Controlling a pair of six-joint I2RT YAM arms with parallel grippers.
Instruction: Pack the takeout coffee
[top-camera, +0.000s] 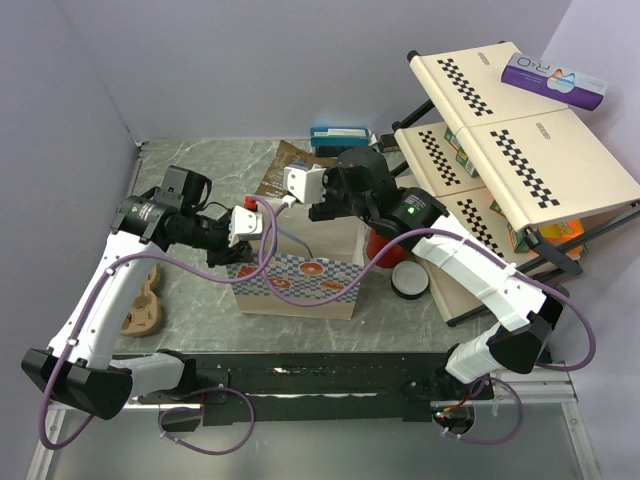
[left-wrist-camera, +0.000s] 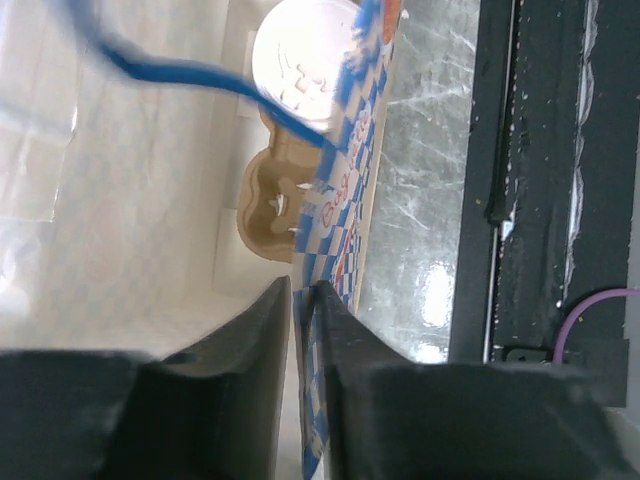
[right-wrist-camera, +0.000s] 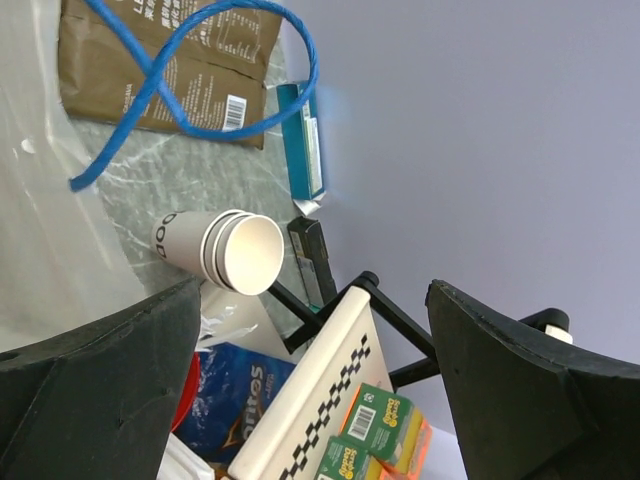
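Well, takeout coffee (left-wrist-camera: 305, 60), round white embossed lid, inside checkered paper bag (left-wrist-camera: 345, 195)

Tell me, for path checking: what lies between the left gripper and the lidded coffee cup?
Left wrist view: a brown cardboard carrier separates left gripper from coffee cup.

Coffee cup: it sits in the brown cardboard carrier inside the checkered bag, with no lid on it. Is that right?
Not quite. The coffee cup does have a round white lid on it, as the left wrist view shows. The rest holds: it sits in the brown cardboard carrier inside the checkered bag.
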